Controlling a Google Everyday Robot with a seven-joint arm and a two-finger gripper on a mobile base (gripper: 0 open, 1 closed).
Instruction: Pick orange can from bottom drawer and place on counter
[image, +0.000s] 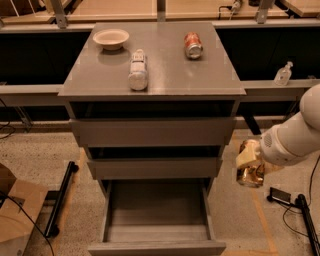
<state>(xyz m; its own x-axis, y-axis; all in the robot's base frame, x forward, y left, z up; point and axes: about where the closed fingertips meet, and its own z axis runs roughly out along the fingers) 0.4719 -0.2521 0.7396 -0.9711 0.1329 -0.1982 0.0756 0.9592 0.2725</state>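
The orange can (249, 175) is a shiny bronze-gold can held upright in my gripper (248, 161), to the right of the cabinet at the height of the middle drawer. The gripper's pale fingers (246, 157) are shut on the can's upper half. The bottom drawer (157, 234) is pulled open below and left of the can, and its grey floor is bare. The counter (165, 67) is the glossy grey top of the cabinet, well above and left of the gripper.
On the counter lie a white plastic bottle (138, 69), a red-and-white can (192, 45) on its side, and a pale bowl (111, 38). A cardboard box (15, 215) and black bar (60, 200) sit at left. Cables and a black stand (295, 205) lie at right.
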